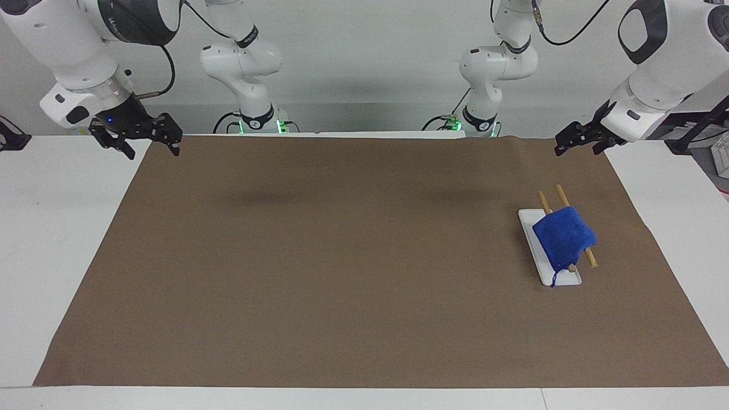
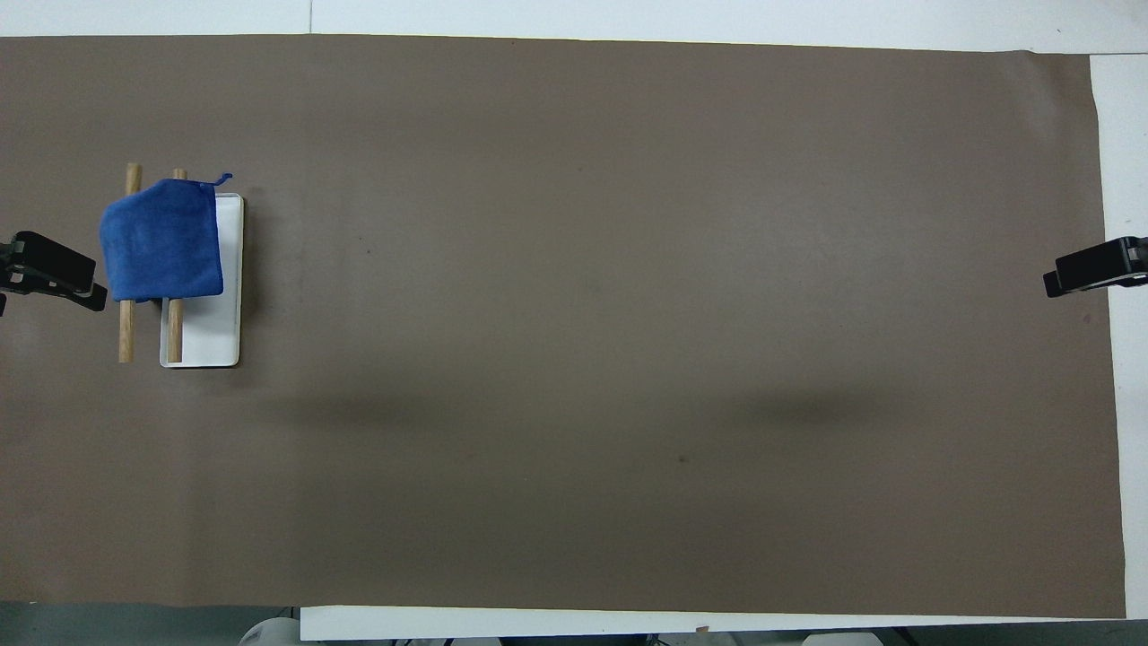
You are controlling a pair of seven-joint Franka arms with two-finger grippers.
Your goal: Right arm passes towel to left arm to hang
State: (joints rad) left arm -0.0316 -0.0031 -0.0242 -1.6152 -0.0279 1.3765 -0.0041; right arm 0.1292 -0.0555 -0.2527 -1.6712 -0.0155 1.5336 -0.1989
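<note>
The blue towel (image 1: 562, 236) hangs draped over two wooden rods (image 1: 561, 195) of a small rack with a white base (image 1: 532, 230), at the left arm's end of the table; its loop dangles at one corner. It also shows in the overhead view (image 2: 161, 239). My left gripper (image 1: 575, 149) is open and empty, up in the air over the mat's edge, apart from the towel; its tip shows in the overhead view (image 2: 56, 273). My right gripper (image 1: 151, 149) is open and empty, and waits over the mat's edge at the right arm's end (image 2: 1090, 269).
A brown mat (image 1: 342, 256) covers most of the white table (image 1: 57, 228). Nothing but the rack stands on the mat.
</note>
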